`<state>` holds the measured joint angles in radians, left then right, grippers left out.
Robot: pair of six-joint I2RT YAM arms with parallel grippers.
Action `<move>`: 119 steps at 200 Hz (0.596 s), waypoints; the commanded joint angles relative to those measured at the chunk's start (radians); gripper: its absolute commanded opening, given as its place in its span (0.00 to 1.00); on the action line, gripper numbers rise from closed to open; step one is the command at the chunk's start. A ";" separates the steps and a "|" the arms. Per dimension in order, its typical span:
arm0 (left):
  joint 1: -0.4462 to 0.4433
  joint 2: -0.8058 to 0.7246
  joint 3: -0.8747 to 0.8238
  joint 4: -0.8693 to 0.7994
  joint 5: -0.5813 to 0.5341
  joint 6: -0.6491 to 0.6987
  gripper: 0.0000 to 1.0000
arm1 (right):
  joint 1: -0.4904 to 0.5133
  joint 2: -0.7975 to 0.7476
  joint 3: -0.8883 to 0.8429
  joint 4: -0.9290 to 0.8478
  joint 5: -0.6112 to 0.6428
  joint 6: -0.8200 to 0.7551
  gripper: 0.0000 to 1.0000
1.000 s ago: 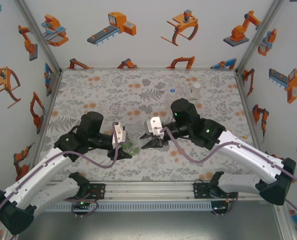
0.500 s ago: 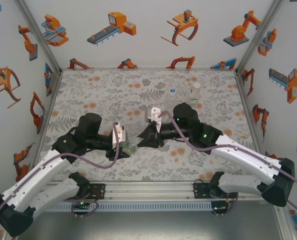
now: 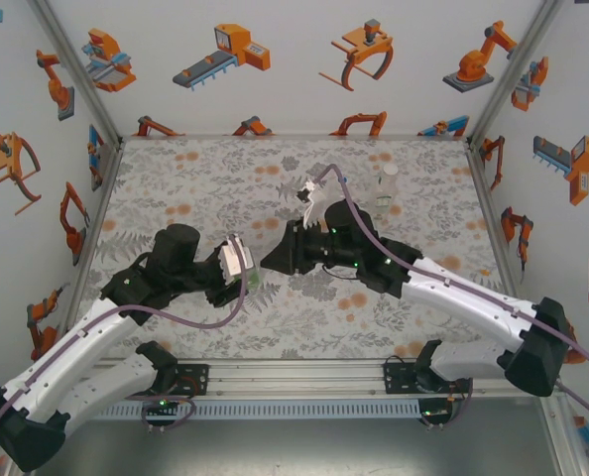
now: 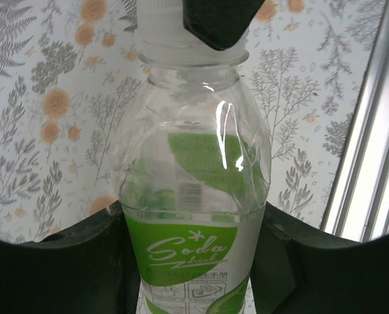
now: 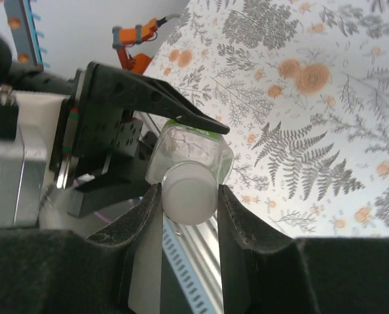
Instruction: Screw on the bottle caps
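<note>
The bottle with the green label (image 4: 194, 196) lies tilted in my left gripper (image 4: 194, 245), which is shut on its body; in the top view that bottle (image 3: 255, 281) is just left of centre. A white cap (image 5: 189, 193) sits on its neck, with my right gripper (image 5: 189, 196) shut on the cap from the mouth end. A dark fingertip (image 4: 214, 19) of the right gripper overlaps the cap (image 4: 160, 29) in the left wrist view. From above, the left gripper (image 3: 245, 276) and the right gripper (image 3: 271, 263) meet nose to nose.
A slim bottle with a white cap (image 3: 389, 184) stands at the back right of the floral table (image 3: 195, 178). The aluminium rail (image 4: 371, 131) runs along the near edge, close beside the held bottle. The right arm's cable (image 3: 346, 203) arches over the back middle.
My right wrist has rolled and swung towards the back, its white camera block rising, while its jaws stay at the bottle's mouth. The left gripper has shifted slightly back with the bottle.
</note>
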<state>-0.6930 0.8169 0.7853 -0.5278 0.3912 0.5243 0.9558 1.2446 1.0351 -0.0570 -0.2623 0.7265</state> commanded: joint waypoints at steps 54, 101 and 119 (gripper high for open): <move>0.005 -0.025 0.002 0.098 -0.014 -0.016 0.46 | -0.009 0.068 0.060 -0.069 0.073 0.224 0.00; 0.020 -0.038 -0.010 0.126 -0.004 -0.045 0.69 | -0.039 0.089 0.104 -0.174 0.097 0.144 0.00; 0.024 -0.040 -0.014 0.130 0.009 -0.047 0.74 | -0.055 0.106 0.122 -0.201 0.103 0.108 0.00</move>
<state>-0.6781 0.7895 0.7780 -0.4473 0.3580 0.4942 0.9207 1.3315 1.1042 -0.1852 -0.1879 0.8818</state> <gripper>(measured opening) 0.709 0.331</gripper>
